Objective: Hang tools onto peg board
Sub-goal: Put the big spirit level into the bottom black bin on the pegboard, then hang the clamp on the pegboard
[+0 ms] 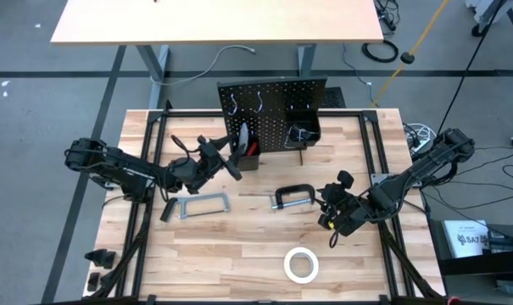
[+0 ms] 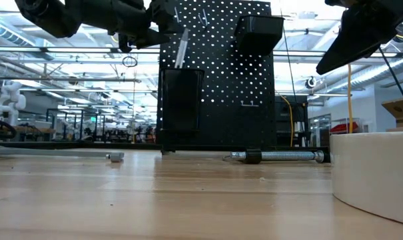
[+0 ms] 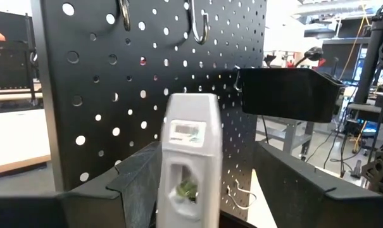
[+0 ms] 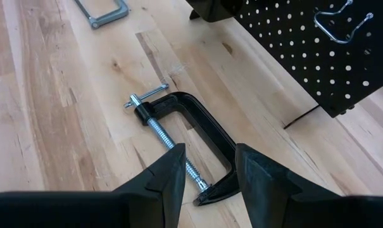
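Black perforated peg board [image 1: 273, 110], silver level [image 3: 190, 158], black C-clamp [image 4: 197, 136], white tape roll [image 1: 301, 265].

Two dark jointed arms with black angular fingers [image 4: 169, 174].

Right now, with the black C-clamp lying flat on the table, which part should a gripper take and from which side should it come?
Take the C-clamp by the straight back of its black frame, coming from above. It lies flat on the wooden table, so the frame's bar offers two parallel sides for the fingers. The threaded screw is thin and round and would probably slip. The right gripper hovers well above the table, to the clamp's right, fingers apart.
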### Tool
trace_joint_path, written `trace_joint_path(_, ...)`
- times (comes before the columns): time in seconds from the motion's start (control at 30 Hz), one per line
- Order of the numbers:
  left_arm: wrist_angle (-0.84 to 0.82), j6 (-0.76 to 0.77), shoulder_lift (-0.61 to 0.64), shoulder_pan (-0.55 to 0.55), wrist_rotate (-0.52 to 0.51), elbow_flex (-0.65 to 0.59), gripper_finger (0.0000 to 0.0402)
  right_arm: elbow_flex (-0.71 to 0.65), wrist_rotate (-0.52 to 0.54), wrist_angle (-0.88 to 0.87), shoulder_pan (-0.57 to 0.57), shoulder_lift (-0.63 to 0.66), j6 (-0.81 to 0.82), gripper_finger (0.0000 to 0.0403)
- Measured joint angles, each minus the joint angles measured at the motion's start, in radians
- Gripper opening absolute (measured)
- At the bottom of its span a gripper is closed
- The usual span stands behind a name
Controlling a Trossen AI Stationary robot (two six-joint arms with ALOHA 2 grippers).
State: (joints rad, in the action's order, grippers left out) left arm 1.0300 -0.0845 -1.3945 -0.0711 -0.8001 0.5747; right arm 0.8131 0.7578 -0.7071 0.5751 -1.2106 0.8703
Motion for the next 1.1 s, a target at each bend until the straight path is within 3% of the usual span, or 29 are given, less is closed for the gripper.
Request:
trace_joint_path(0.5,-0.019,-0.025,0.007,-0.013,-0.001,0.000,0.0250,0.000,-0.005,0.000,0.000,0.000,0.000,0.0132)
trace_joint_path(0.8,-0.025,-0.164,0.111,-0.149,-0.092,0.000,0.0250,0.000,-0.008,0.000,0.002,0.000,0.010,0.0132)
trace_joint_path(1.1,-0.124,-0.115,0.184,-0.308,-0.089,0.000,0.0251,0.000,-0.073,0.071,0.003,-0.005,0.018,0.0132)
